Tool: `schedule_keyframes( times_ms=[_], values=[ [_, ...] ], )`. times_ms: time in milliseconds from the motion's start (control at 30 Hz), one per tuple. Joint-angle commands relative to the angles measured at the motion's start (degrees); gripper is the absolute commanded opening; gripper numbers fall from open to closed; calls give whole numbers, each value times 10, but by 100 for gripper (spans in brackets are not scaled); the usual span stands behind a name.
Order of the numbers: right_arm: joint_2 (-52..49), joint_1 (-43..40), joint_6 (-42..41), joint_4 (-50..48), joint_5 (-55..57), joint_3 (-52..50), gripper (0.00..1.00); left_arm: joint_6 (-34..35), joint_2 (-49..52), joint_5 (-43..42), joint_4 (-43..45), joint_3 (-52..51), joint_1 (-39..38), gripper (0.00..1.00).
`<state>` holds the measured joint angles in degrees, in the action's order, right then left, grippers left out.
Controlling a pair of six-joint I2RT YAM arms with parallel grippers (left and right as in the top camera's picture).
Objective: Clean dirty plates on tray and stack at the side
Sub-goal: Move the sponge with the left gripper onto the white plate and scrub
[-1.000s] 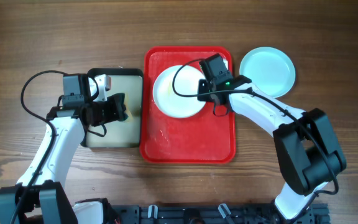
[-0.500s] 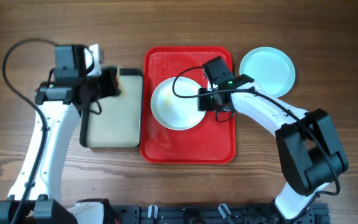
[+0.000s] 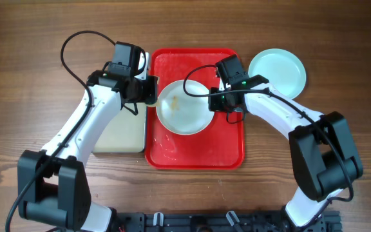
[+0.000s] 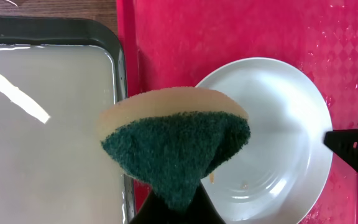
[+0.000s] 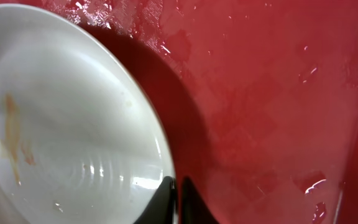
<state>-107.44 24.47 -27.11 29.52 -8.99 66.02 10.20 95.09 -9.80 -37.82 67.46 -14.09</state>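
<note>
Left wrist view: at the lower edge of the frame the left gripper (image 4: pixel 176 211) is seen clamped on a yellow sponge with a dark green scouring face (image 4: pixel 176 146), which is folded into a wedge. Behind the sponge, the dark rim of a smaller black-rimmed tray with a pale wet inside (image 4: pixel 120 68) is seen at the left. A white round shallow plate (image 4: pixel 272 124) lies right of centre, on a large red rectangular plastic tray (image 4: pixel 166 37). The sponge does not touch the plate.

In the right wrist view the right gripper (image 5: pixel 178 202) is closed on the plate's rim at the bottom centre. A dark shadow beside the rim suggests that this edge is lifted off the tray. A yellowish-orange smudge (image 5: pixel 11 118) is visible at the left of the frame.

From overhead, a pale blue round plate (image 3: pixel 277 73) rests on the wooden table (image 3: pixel 31 38) at the upper right, just outside the tray. A third plate is not seen.

The scrubbing of the white plate is judged to be the step in hand, with wiping not yet begun. For the next move the sponge needs to be carried over the plate's centre and pressed onto the smudge. The rim must be held firmly meanwhile, so that the plate is not pushed away.
</note>
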Motion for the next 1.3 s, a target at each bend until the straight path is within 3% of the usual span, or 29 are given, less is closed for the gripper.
schedule_keyframes(
  times_ms=[0,533,867,900,1000,1167,1267],
  values=[
    [-9,1,-1,-1,-9,-1,4,7,7,3,10,3,-15,4],
    [-9,1,0,-5,-14,-1,4,5,13,9,71,-34,-46,4],
    [-9,1,1,-3,-14,-1,4,6,102,12,120,-34,-90,4],
    [-9,1,1,-3,-14,-1,4,6,102,16,121,-34,-89,6],
    [-9,1,0,-3,-14,-1,4,6,102,16,122,-34,-89,29],
    [-9,1,1,-2,-14,-1,4,5,103,16,125,-34,-90,34],
    [-9,1,1,-3,-14,-1,4,5,106,16,128,-34,-90,30]
  ],
)
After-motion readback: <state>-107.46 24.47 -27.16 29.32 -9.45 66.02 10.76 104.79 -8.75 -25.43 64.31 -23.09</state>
